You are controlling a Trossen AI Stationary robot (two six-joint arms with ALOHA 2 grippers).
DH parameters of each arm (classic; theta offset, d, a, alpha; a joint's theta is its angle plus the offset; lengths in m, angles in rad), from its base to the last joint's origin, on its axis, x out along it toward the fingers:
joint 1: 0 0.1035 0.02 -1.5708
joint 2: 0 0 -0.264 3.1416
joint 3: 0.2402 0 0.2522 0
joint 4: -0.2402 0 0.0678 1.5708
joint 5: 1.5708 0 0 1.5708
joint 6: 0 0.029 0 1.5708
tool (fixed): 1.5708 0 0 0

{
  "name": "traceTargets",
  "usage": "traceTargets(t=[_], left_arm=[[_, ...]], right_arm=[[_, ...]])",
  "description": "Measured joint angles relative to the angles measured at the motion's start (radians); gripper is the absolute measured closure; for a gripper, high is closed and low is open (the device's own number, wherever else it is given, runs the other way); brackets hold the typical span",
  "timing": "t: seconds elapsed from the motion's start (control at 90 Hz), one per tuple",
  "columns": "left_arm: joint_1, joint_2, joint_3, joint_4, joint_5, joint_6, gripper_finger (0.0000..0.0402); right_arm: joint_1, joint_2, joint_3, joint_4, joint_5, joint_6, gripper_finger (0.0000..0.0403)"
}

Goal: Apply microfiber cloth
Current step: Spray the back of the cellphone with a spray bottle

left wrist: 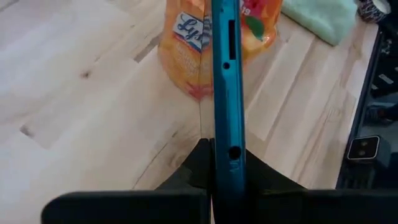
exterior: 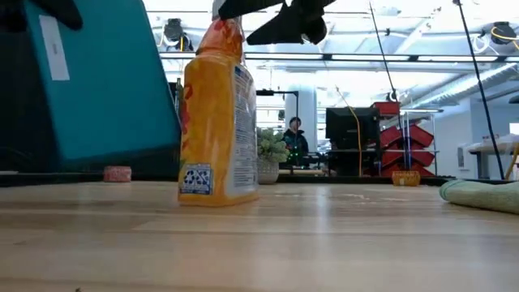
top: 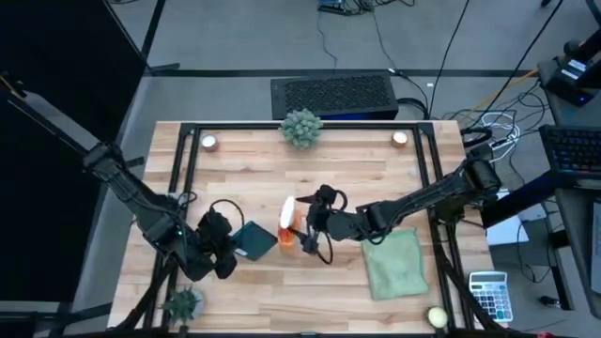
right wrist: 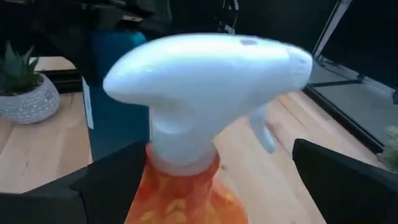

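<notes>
On the orange spray bottle you can read only the start of a word in blue script, "Ly", on a white label; the tablet's edge hides the rest. In the low view the bottle shows a small recycling mark low on its label and blocks of print too small to read. Its white trigger head fills the right wrist view, over the printed orange wrap below its white collar.

The microfiber cloth is pale sage-green and soft — it lies flat on the wooden table, in the high view at about 4 o'clock from the bottle, well apart from it. No gripper touches it. In the low view you see only its folded edge at the far right.

The left gripper is closed on the tablet, at 9 o'clock from the bottle; the left wrist view shows the teal edge upright between the two dark fingers, with small ports along it.

The right gripper sits at the bottle — its fingers stand open on both sides of the neck, not pressing it.
</notes>
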Motion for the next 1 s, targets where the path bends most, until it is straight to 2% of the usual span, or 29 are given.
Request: traceTargets(t=[0.233, 0.378, 0.578, 0.644, 0.733, 0.833, 0.922, 1.0], left_arm=[[0.000, 0.000, 0.000, 0.001, 0.000, 0.001, 0.0395], [0.000, 0.000, 0.000, 0.000, 0.000, 0.001, 0.0395], [0.013, 0.000, 0.030, -0.017, 0.005, 0.047, 0.0395], [0.027, 0.000, 0.083, -0.084, -0.004, 0.056, 0.0395], [0.056, -0.002, 0.158, -0.249, -0.035, 0.080, 0.0395], [0.128, -0.002, 0.216, -0.343, -0.064, 0.213, 0.0395], [0.220, -0.002, 0.235, -0.306, -0.073, 0.394, 0.0395], [0.308, -0.002, 0.235, -0.240, -0.037, 0.553, 0.0395]], right_arm=[[-0.004, 0.029, -0.001, 0.121, -0.023, -0.093, 0.0014], [-0.004, 0.030, -0.001, 0.122, -0.026, -0.121, 0.0014], [-0.018, 0.033, -0.001, 0.154, -0.098, -0.130, 0.0014], [-0.022, 0.035, -0.001, 0.152, -0.102, -0.124, 0.0014], [-0.023, 0.035, -0.001, 0.153, -0.103, -0.125, 0.0014], [-0.020, 0.035, -0.001, 0.160, -0.108, -0.128, 0.0014], [-0.019, 0.035, -0.001, 0.161, -0.108, -0.131, 0.0014], [-0.020, 0.035, -0.001, 0.162, -0.110, -0.133, 0.0014]])
